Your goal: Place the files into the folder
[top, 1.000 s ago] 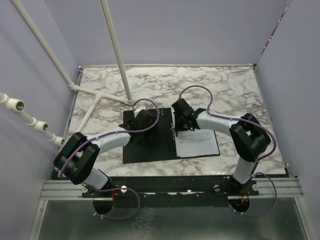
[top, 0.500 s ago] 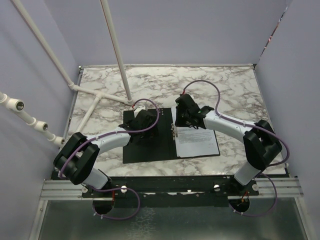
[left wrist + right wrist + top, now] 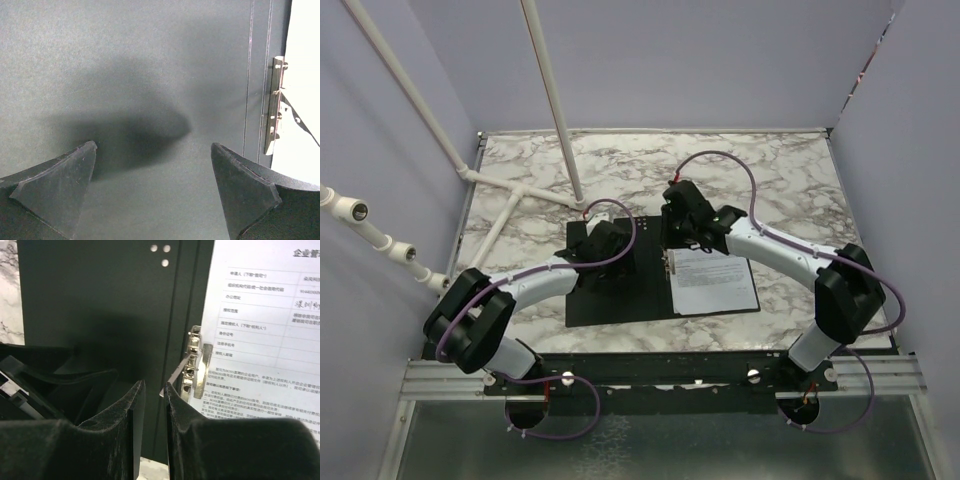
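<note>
Looking down on a marble table (image 3: 770, 170). Lying open near its front edge, black inside up, a folder (image 3: 620, 295). Resting on the folder's right half, white files (image 3: 715, 285) printed with lines of black text, left edge just beside the spine.

Reaching in from the left, the left arm (image 3: 530, 285), with the left gripper (image 3: 603, 240) over the folder's bare left half; fingers (image 3: 75, 170) spread wide, released, nothing between them, only a shadow on the black surface below.

Reaching in from the right, the right arm (image 3: 780, 250), with the right gripper (image 3: 680, 222) above the spine at the folder's far end; fingertips drawn nearly together, only a narrow slit between.

Fixed beside the spine, at the edge of the files, a silver clip (image 3: 192, 365), its thin lever ending right at that slit; impossible to tell whether actually pinched.
</note>
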You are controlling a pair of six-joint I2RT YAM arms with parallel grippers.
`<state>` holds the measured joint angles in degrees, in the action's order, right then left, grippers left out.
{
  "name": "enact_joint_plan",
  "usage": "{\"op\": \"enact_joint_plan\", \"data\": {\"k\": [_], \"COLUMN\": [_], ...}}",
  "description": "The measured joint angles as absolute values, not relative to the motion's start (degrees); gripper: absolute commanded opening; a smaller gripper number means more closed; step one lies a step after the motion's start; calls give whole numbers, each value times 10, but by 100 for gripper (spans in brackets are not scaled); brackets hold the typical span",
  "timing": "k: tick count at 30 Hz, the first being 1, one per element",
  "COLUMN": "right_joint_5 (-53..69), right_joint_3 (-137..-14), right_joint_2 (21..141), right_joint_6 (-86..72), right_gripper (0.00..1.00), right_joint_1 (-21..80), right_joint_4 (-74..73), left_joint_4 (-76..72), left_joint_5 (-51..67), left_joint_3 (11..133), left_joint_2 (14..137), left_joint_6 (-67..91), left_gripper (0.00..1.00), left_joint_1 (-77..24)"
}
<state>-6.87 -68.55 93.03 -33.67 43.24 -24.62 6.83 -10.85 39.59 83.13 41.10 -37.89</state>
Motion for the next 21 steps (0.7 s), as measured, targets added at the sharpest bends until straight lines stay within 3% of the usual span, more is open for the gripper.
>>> {"op": "enact_joint_plan", "data": {"k": [21], "right_joint_5": [-131], "right_joint_3": [-743], "right_joint_2": [1016], "right_joint_6": [-325], "right_gripper": [20], "right_joint_1": [489], "right_joint_4": [-329], "left_joint_4": [159], "left_joint_5": [-159], "left_joint_3": [401], "left_joint_2": [817], "left_joint_6": [409], "left_gripper": [99], "left_joint_1": [-380]}}
